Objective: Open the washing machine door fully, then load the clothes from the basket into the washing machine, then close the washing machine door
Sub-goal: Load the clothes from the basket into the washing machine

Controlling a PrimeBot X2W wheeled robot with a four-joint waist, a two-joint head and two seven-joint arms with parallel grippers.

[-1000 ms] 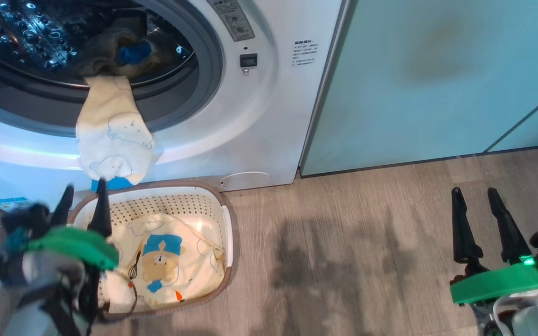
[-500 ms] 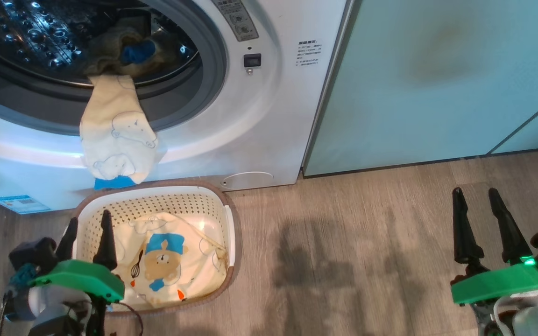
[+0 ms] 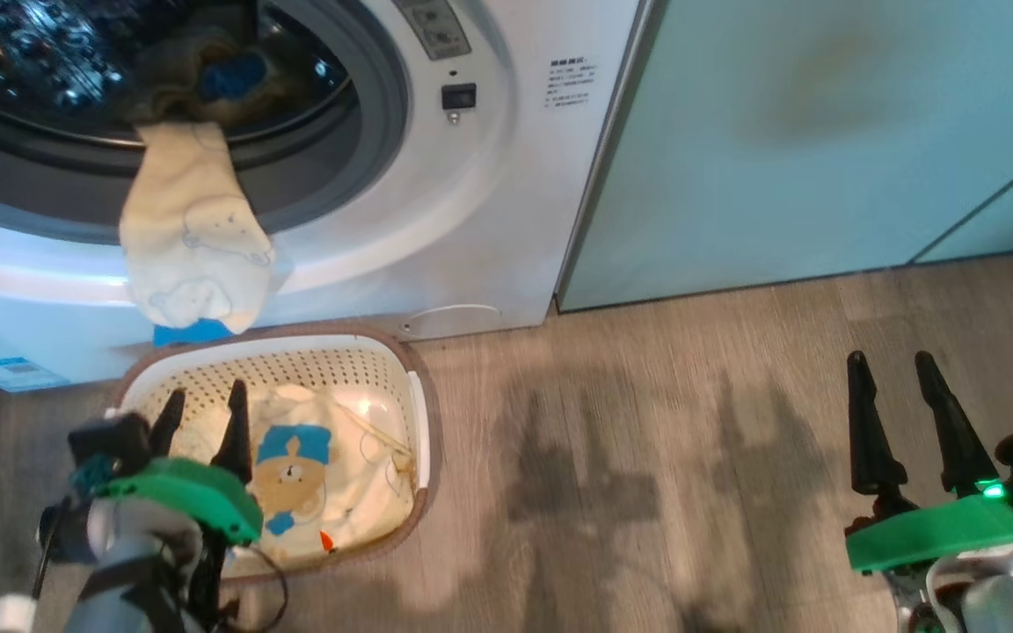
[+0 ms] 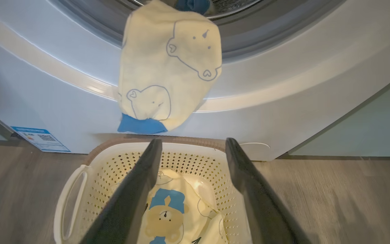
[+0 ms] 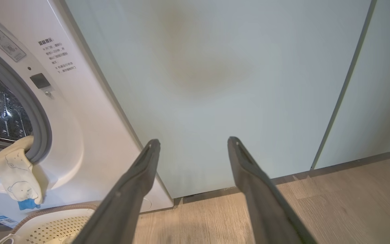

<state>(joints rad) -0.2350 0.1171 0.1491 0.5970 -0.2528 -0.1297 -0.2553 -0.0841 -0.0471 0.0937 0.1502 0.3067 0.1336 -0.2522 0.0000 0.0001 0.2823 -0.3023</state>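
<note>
Basket (image 3: 423,444) on grey wood floor (image 3: 647,457) before washing machine (image 3: 489,220), green cabinets (image 3: 779,149) beside.

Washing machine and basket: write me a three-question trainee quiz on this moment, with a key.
1. Fill in: the left claw hangs above the basket with its fingers ___ (open or shut).
2. True or false: a cream cloth hangs out of the washing machine opening, down its front.
3. Where is the bear-print cloth?
A. lying in the basket
B. hanging from the washing machine
C. gripped by the left claw

Key: 1 open; 2 true; 3 A.
</note>
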